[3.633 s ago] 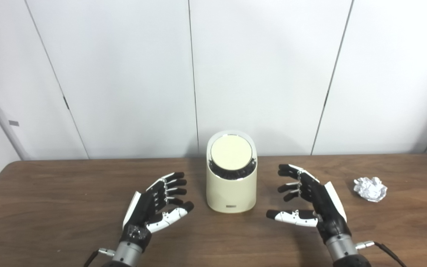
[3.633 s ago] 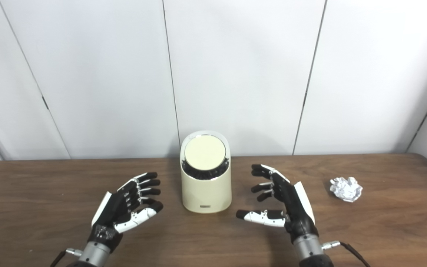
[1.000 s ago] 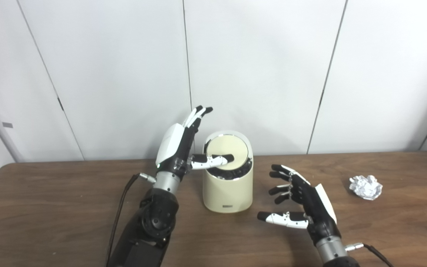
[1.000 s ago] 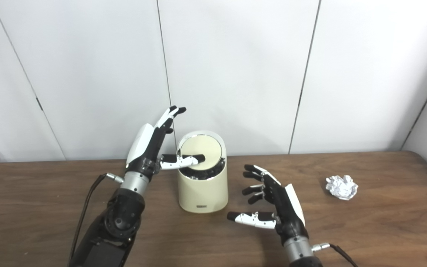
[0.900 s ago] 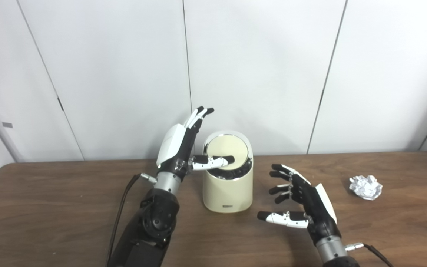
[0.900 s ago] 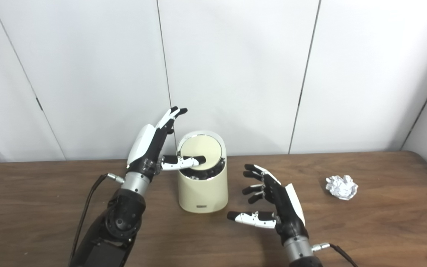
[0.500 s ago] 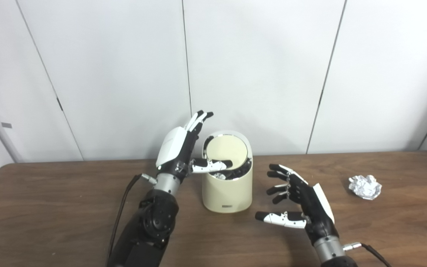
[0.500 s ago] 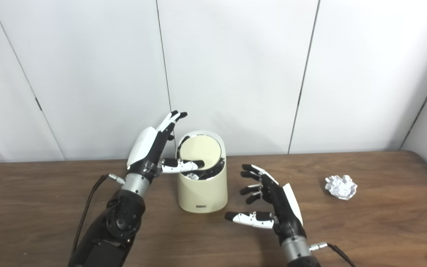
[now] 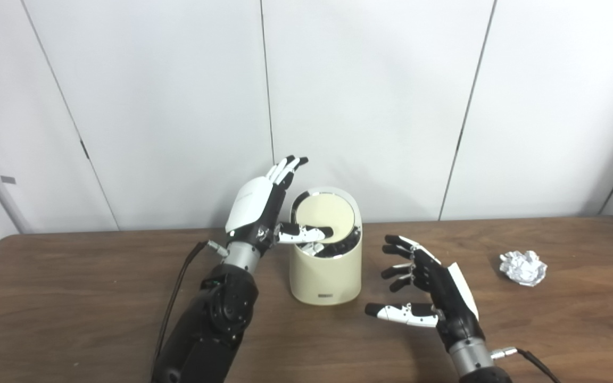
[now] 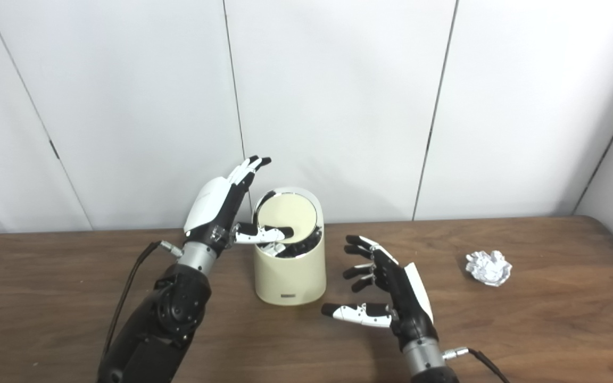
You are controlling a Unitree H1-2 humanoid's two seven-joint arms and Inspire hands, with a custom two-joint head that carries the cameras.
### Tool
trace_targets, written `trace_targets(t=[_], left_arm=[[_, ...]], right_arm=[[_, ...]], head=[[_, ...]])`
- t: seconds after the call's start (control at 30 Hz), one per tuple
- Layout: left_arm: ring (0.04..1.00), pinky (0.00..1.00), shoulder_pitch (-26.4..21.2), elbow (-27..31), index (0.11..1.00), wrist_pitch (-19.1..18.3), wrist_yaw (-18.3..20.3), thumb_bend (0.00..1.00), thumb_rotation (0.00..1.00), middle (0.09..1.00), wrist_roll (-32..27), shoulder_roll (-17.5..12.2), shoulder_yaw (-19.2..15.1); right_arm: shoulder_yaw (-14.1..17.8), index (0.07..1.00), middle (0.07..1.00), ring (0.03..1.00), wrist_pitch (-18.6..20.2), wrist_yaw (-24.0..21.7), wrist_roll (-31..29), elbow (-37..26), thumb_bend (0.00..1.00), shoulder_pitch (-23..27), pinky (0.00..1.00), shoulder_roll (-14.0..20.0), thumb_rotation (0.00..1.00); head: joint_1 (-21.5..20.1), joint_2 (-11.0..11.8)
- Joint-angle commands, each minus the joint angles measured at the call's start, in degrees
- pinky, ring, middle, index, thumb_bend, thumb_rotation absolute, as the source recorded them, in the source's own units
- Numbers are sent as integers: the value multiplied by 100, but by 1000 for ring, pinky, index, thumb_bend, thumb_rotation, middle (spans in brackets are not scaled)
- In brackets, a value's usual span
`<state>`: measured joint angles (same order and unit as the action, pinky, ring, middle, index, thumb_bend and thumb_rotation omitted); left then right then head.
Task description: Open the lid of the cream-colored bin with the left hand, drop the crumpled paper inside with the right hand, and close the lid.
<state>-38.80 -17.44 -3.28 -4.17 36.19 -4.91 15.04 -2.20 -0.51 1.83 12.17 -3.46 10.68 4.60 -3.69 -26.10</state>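
Now the left hand (image 9: 256, 205) is held with fingers straight and spread, thumb pressed on the lid (image 9: 323, 219) of the cream-colored bin (image 9: 326, 268); steady downward pressure is advised. The right hand (image 9: 437, 295) waits, fingers apart, with the crumpled paper (image 9: 523, 267) lying at its three o'clock.

Left hand (image 10: 221, 205) raised beside bin (image 10: 289, 271), thumb across tilted lid (image 10: 288, 214), fingers (image 10: 248, 167) spread upward. Right hand (image 10: 391, 295) open, hovering over desk (image 10: 551, 330) right of bin. Paper (image 10: 489, 268) lies well apart, far right.
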Motion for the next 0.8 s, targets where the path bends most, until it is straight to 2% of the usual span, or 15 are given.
trace_targets(t=[0.0, 0.23, 0.4, 0.57, 0.77], left_arm=[[960, 779, -292, 62, 966, 0, -100, 830, 57, 976, 163, -63, 62], [974, 840, -363, 222, 967, -256, 246, 832, 16, 977, 506, -268, 368], [976, 848, -451, 347, 965, -489, 551, 881, 10, 985, 1113, -508, 812], [967, 814, -500, 456, 950, -641, 838, 920, 5, 976, 1688, -718, 1236], [948, 774, -525, 530, 941, -659, 1379, 935, 0, 983, 1974, -923, 1531]], right_arm=[[4, 804, 776, 601, -217, 41, -13, -178, 782, 165, 470, -16, 52], [8, 802, 774, 598, -175, 38, -12, -223, 787, 158, 467, -21, 68], [8, 801, 772, 592, -92, 26, 8, -338, 786, 137, 466, -21, 56], [18, 803, 770, 591, 1, 11, 10, -417, 786, 131, 468, -10, 58], [33, 801, 769, 591, 50, 16, 14, -442, 789, 126, 464, -5, 64]], head=[[6, -38], [6, -76], [15, -120], [35, -158], [70, -164]])
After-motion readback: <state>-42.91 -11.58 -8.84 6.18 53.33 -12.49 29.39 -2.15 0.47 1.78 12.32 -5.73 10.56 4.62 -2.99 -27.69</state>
